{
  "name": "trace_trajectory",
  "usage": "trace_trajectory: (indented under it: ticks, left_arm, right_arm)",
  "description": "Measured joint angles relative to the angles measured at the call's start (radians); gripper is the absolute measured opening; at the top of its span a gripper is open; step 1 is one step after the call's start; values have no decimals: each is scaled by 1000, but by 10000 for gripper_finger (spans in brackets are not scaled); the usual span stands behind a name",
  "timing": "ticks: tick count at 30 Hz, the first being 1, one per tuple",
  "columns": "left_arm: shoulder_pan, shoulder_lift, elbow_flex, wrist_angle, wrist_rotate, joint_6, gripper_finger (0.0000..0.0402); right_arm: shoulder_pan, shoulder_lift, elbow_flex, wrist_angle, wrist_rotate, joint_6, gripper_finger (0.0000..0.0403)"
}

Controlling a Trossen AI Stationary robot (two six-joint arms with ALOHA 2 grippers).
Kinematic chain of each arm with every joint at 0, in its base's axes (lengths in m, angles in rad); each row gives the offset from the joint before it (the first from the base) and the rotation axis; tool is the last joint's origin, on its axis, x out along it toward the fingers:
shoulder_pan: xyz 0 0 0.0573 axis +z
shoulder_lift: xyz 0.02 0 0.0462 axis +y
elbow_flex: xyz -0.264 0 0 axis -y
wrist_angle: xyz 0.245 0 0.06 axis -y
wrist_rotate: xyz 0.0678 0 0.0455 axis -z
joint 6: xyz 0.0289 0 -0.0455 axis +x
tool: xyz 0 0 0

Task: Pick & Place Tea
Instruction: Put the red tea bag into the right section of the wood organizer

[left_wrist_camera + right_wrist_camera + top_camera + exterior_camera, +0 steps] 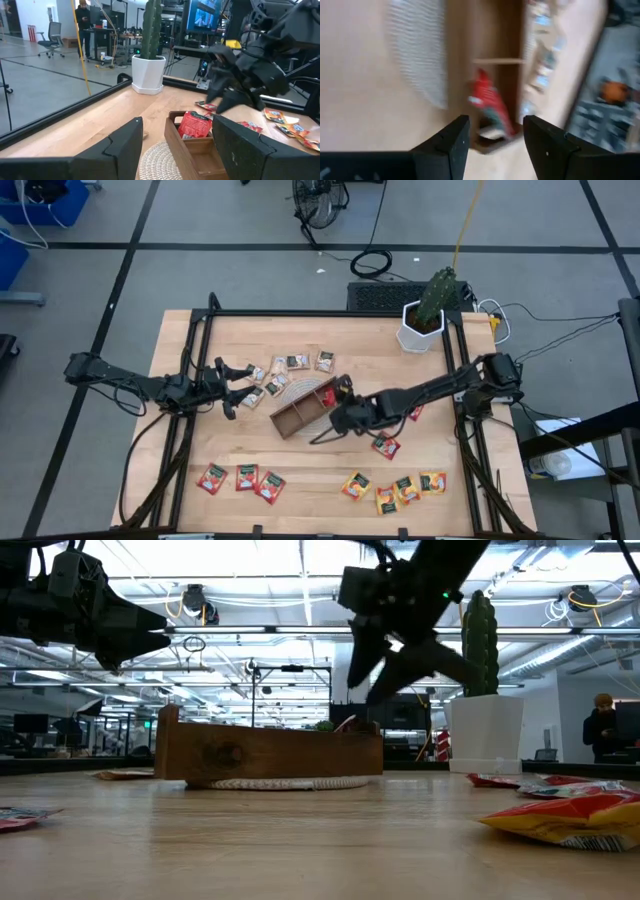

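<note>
From above, the wooden tray (305, 408) lies slanted at the middle of the worktop (300, 460) on a pale woven mat (290, 388), and the right claw (338, 416) hangs just beside the tray's end nearer the cactus pot (420, 330). The high view shows only a speck of red there; the left wrist view makes it plain that a red sachet (195, 125) stands leaning in the tray's end compartment, and the right wrist view looks down on the same red sachet (490, 107) between that claw's own parted fingers (451, 142), which hold nothing. The low view adds height: the right claw (400, 660) hangs clear above the tray (265, 752), its fingers spread. The left claw (232, 385) waits on the tray's far side from the pot, fingers wide and empty, close to the beige sachets (290, 365) scattered beyond the mat. Only the high view gives all the rest of the tea: three red sachets (240, 478) near the front edge on the left arm's side of the tray, a cluster of orange-yellow sachets (395, 488) on the right arm's side, and one more red sachet (386, 445) between that cluster and the tray. A person (84, 22) stands in the room behind, seen from the left wrist.
</note>
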Motion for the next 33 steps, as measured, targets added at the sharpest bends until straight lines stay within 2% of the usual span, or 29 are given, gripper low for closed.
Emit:
trace_trajectory:
  ticks: [7, 14, 19, 26, 33]
  left_arm:
    - [0, 0, 0, 0, 0, 0, 239]
    - [0, 0, 0, 0, 0, 0, 239]
    - [0, 0, 0, 0, 0, 0, 239]
    - [0, 0, 0, 0, 0, 0, 239]
    - [0, 0, 0, 0, 0, 0, 239]
  right_arm:
    - [-55, 10, -50, 107, -24, -76, 171]
    - [-117, 10, -72, 118, -29, -107, 163]
    - [-122, 10, -73, 160, -106, -123, 149]
    - [-113, 10, -73, 198, -123, -153, 107]
    - [-134, 10, -73, 195, -151, -132, 29]
